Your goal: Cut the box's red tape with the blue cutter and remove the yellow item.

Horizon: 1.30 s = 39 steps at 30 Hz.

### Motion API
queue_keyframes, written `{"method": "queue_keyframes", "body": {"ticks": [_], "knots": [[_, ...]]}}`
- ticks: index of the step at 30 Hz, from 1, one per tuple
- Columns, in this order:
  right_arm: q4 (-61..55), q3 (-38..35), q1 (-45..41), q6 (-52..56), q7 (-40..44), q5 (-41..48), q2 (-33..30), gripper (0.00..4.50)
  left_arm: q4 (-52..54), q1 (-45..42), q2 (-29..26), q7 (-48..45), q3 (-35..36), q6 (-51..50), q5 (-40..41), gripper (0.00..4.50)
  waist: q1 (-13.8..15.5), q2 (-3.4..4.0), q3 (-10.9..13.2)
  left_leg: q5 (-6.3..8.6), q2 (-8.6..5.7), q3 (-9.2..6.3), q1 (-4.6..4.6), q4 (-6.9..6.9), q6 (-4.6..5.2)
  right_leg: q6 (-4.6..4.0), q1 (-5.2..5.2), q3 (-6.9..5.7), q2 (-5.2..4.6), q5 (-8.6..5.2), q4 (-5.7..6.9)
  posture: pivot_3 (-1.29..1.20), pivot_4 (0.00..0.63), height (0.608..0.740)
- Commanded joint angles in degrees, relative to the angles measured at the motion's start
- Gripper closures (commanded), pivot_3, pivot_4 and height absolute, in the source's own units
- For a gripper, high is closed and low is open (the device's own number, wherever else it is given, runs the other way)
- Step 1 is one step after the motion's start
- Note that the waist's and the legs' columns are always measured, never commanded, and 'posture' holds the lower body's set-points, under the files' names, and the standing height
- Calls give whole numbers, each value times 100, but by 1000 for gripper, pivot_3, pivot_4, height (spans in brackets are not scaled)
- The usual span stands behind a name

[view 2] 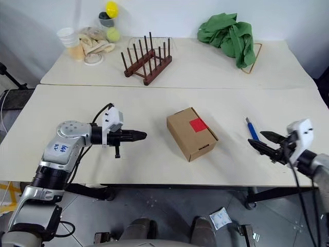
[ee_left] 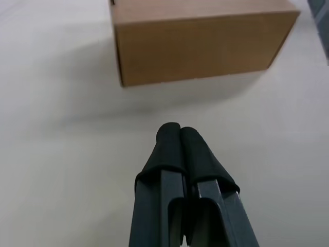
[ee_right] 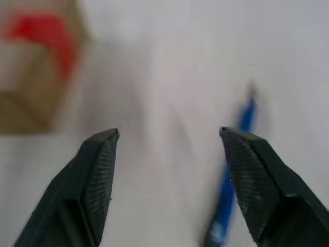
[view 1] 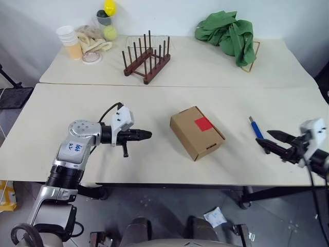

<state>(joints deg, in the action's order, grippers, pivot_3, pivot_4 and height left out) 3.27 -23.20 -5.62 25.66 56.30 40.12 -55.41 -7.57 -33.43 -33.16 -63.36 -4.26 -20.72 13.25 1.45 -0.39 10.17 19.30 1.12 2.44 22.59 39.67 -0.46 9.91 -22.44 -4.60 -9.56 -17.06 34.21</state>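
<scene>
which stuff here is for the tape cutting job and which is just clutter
For the job: box; red tape; blue cutter.

Lying about: wooden rack; green cloth; paper cups; tennis ball; tape roll; yellow ball.

Silver-grey jointed left arm [view 1: 77,149] with blue handwritten marking, black cable looping to white wrist housing, black fingers [view 1: 140,135]; right arm's white housing [view 1: 314,131], black cable.
</scene>
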Motion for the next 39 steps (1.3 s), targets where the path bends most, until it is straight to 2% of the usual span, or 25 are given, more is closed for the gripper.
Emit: {"method": "queue_keyframes", "body": {"ticks": [1, 4, 7, 10, 15, 19, 23, 28, 34, 38, 39], "knots": [[-347, 27, -311, 102, 212, -34, -174, 1552, 504, 160, 70, 247, 81, -269, 170, 4500, -2, -3, 1, 0, 1, 0, -14, -1, 0, 0, 10, 1, 0, 0, 1, 0, 150, 740], [-81, 656, -889, -371, -51, -766, 89, 2357, 545, 193, 196, 440, -90, -378, 56, 4500, -18, -3, 1, 0, 3, 2, -32, -1, -1, -1, 25, 4, 0, 0, 2, 0, 150, 740], [503, 1367, -1562, -1104, -486, -1719, 635, 3430, 479, 62, 487, 900, -285, -856, -67, 4500, -16, -2, 0, 1, 2, 5, -32, -2, -2, -1, 20, 7, 0, 0, 6, 0, 150, 740], [948, 1866, -1935, -1678, -536, -2300, 1047, 4458, 413, -59, 681, 1109, -413, -1103, -97, 4500, -1, -2, 1, 1, 0, 5, -20, 0, -2, 0, 4, 9, 0, 0, 21, 0, 150, 740], [1084, 2307, -2127, -1926, -147, -2432, 1551, 4458, 371, -231, 953, 1209, -681, -1160, -131, 4500, -16, -2, 0, 1, 0, 3, -20, -5, -3, 0, -2, 4, 0, 0, 29, 0, 150, 740], [885, 2640, -2061, -1506, 123, -2439, 1701, 4458, 306, -330, 1125, 1453, -734, -1332, -171, 4500, -26, -1, 0, 1, 1, 3, -22, -3, -3, 0, 0, 4, 0, 0, 30, 0, 150, 740], [88, 2731, -1826, -721, 276, -2068, 1817, 4458, 291, -385, 1258, 1900, -609, -1794, -171, 4500, -25, -1, 0, 1, 1, 1, -22, -2, -4, -1, -1, 4, 0, 0, 35, 0, 150, 740], [-491, 2778, -1660, -330, 197, -2022, 1899, 4458, 687, -153, 1010, 1683, -655, -2034, -23, 4500, -23, -1, 0, 1, 1, 1, -24, -1, -4, -1, -1, 5, 0, 0, 38, 0, 150, 740], [-577, 2815, -1565, -247, 134, -2175, 1906, 4458, 914, -2, 801, 1472, -724, -2078, 54, 4500, -10, -1, 0, 2, 1, 2, -24, 2, -5, -1, 0, 6, 0, 0, 39, 0, 150, 740], [-924, 2519, -1346, 75, 145, -2093, 1519, 4458, 815, -145, 546, 1495, -568, -1750, -101, 4500, -2, -1, 0, 2, 1, 1, -23, 1, -5, -1, -1, 5, 0, 0, 39, 0, 150, 740], [-1074, 2303, -1310, 462, 147, -1862, 1367, 4299, 835, -179, 411, 1344, -523, -1647, -62, 4500, -2, -1, 0, 2, 0, 1, -23, 1, -5, -1, -1, 6, 0, 0, 39, 0, 150, 740]]}}
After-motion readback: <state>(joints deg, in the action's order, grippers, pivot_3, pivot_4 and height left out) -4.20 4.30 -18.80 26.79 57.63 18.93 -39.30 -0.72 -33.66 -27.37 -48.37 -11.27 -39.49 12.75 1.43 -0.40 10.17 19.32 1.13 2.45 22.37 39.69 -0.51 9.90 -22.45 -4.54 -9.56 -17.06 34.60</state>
